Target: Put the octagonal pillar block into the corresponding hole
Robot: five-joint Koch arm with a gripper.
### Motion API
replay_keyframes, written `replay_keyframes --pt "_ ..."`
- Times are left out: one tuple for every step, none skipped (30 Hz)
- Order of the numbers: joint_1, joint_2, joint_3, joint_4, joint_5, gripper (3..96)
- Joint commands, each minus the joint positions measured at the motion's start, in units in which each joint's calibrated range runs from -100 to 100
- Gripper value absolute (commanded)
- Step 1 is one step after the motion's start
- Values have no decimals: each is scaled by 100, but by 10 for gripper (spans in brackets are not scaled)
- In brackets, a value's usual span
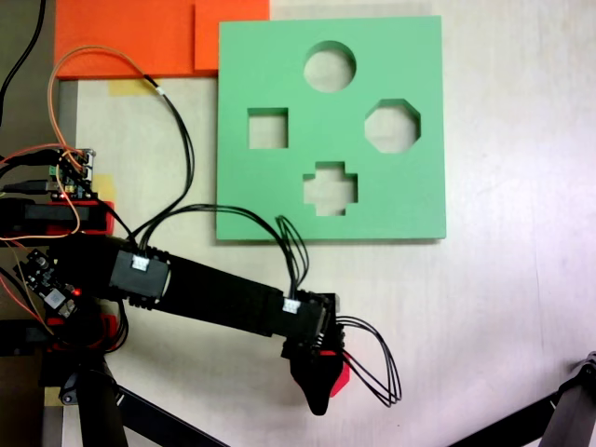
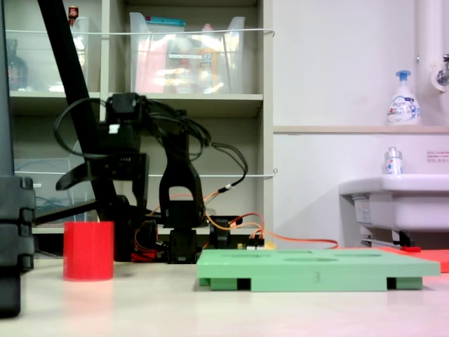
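One light, soft red block [image 2: 88, 250] near the table's front edge; my gripper [image 1: 317, 386] hovers above, opening unclear; take its flat sides.

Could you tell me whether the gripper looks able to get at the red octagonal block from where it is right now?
Probably yes. In the first exterior view the gripper is directly over the red octagonal block, covering most of it. In the second exterior view it hangs above the block, nothing between them.
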Motion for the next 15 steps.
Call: replay_keyframes --pt "-88 299 452 223 -98 958" --pt "-112 425 472 223 -103 958" --pt "-132 523 472 223 -122 958" --pt "-147 607 472 223 -142 958" --pt "-161 732 472 223 -176 958" --pt "-176 816 472 223 -195 956" --pt "-190 886 481 233 -230 956" --pt "-205 998 511 233 -254 956" --pt "-220 1081 531 233 -264 956" --pt "-225 1151 531 233 -269 956" --pt "-230 1221 531 233 -274 954" --pt "-239 1277 531 242 -288 948" --pt "-239 1347 531 262 -308 947" --pt "-249 1417 531 281 -317 944" --pt "-244 1472 531 281 -322 909"
